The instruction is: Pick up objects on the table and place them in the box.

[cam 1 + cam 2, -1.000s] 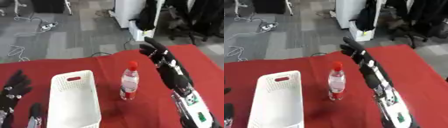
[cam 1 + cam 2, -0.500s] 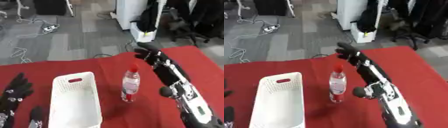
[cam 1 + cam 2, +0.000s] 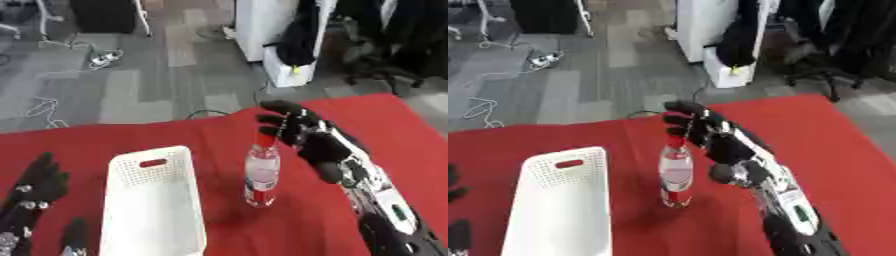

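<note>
A clear plastic bottle (image 3: 261, 175) with a red cap and a red label stands upright on the red table (image 3: 411, 130), just right of a white perforated basket (image 3: 150, 205). My right hand (image 3: 308, 139) hovers open at the bottle's top, fingers spread beside and just above the red cap; I cannot tell whether they touch it. My left hand (image 3: 35, 187) rests open at the lower left, fingers up, apart from the basket.
The basket lies lengthwise with a red slot handle (image 3: 151, 163) at its far end. Beyond the table's far edge is grey floor with cables (image 3: 96, 59) and a white cabinet (image 3: 271, 30).
My right hand has moved left and down, from right of the bottle to beside its cap. The camera has shifted a little. Bottle and basket stay put.
</note>
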